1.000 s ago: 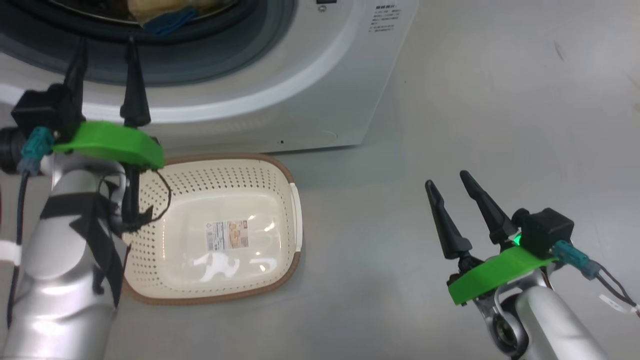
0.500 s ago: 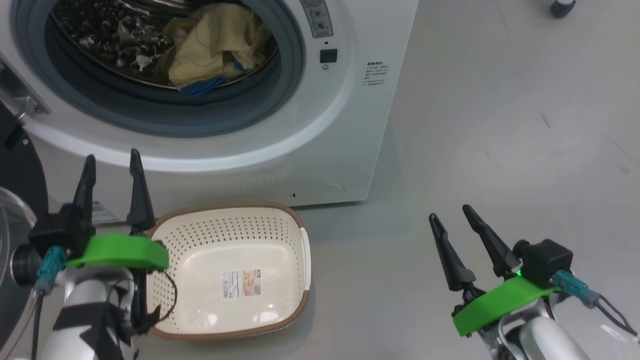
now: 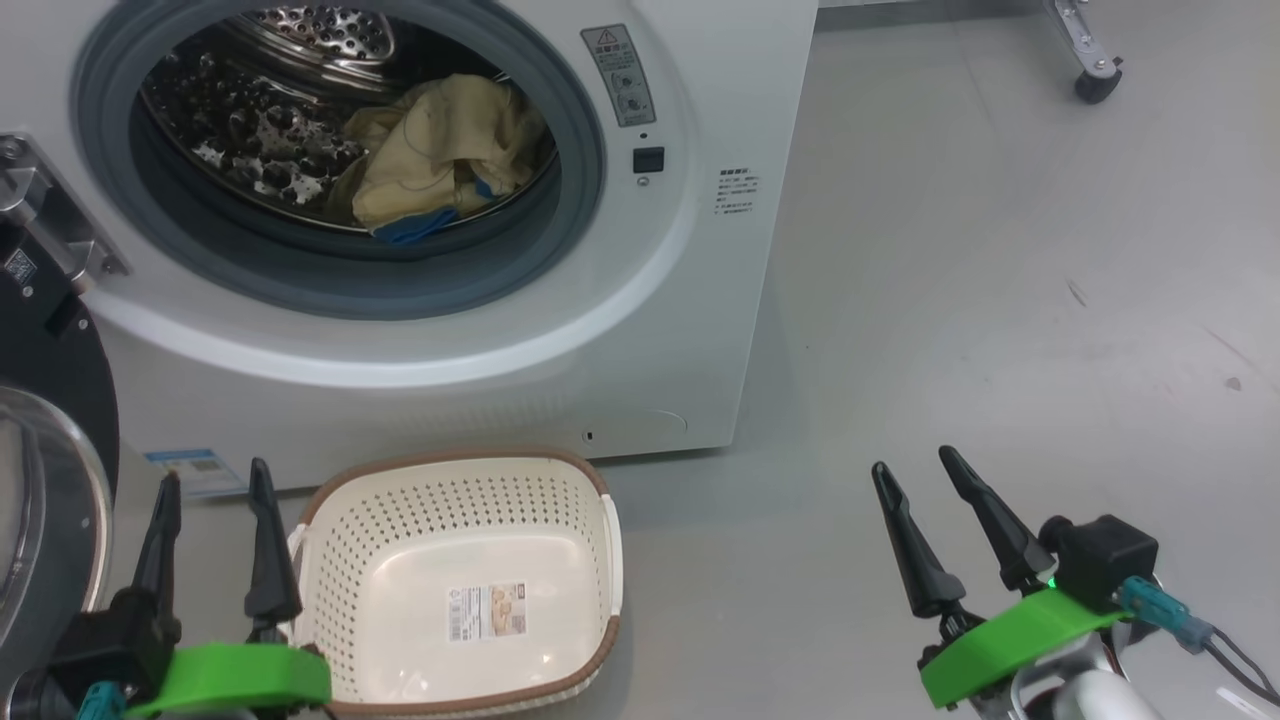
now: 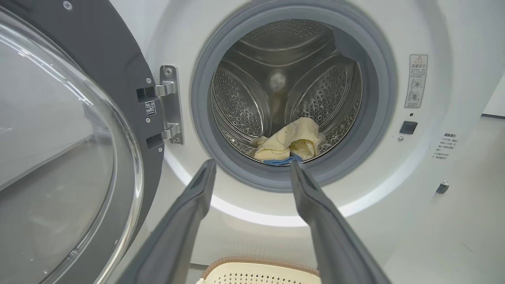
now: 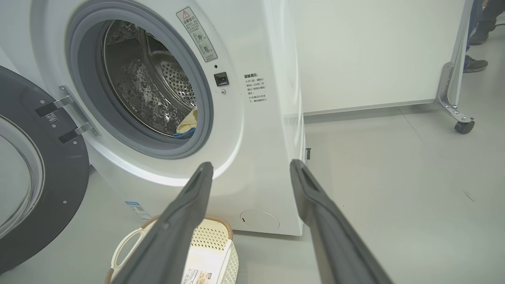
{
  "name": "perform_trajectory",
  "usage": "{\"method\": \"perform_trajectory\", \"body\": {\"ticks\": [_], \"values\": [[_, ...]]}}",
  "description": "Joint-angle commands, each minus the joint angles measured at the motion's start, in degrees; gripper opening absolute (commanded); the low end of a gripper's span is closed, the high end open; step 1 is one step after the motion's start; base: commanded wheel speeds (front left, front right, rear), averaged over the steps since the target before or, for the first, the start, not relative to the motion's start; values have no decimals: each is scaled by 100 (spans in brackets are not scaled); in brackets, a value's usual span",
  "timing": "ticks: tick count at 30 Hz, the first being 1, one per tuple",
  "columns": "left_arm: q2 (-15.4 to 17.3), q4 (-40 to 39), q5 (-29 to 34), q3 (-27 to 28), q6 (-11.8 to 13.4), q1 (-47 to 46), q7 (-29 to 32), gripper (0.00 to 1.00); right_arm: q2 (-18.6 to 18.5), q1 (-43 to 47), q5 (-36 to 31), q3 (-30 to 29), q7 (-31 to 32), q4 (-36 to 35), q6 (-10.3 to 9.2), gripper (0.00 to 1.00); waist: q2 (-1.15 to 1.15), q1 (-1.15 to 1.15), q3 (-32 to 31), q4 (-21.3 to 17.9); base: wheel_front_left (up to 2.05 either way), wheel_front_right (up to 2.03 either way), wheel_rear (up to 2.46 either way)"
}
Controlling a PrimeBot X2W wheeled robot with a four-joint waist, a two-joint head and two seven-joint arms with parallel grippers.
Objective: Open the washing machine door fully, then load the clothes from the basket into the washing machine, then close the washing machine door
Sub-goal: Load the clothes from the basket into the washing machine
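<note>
Cream-yellow fabric clothes point(image 3: 440, 150) with a blue cloth piece point(image 3: 410, 228) are lying in the steel drum point(image 3: 270, 150) of the big white front-loading washing machine point(image 3: 700, 300), leaving the small cream perforated plastic basket point(image 3: 450, 500) sitting empty on the floor point(image 3: 1000, 300). The large round black-ringed glass door point(image 4: 114, 55) is hanging open, probably awaiting closing; both arms' jaws are gaping wide, empty.

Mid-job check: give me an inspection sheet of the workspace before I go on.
Surface: grey floor, small dark scuffs.
Job's things: washing machine door standing open at left; clothes inside the washing machine; basket on the floor before it, only a label inside.
Clutter: nothing seen.
Grippers: left gripper and right gripper open, holding nothing.
Cables: cable with teal plug at the right wrist.
Surroundings: white panel on a castered frame; a person's shoe beyond it.
</note>
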Motion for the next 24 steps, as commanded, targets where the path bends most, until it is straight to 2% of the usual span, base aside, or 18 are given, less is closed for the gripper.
{"method": "perform_trajectory", "body": {"ticks": [1,9,16,24], "values": [[69,-369,110,304,81,19,-32,100,-109,-39,15,45,-38,-199,-15,100,0,1,-65,20,0,0,0],[-58,-768,177,384,219,573,-33,100,-157,78,-9,3,-38,-248,-15,100,0,1,-179,52,0,0,0],[-124,-948,198,418,213,803,-33,100,-184,97,-36,-14,-38,-306,-15,100,0,1,-125,38,0,0,0],[-67,-993,462,414,309,931,-33,100,-193,85,-85,-34,-38,-288,-15,100,0,1,-75,9,0,0,0]]}}
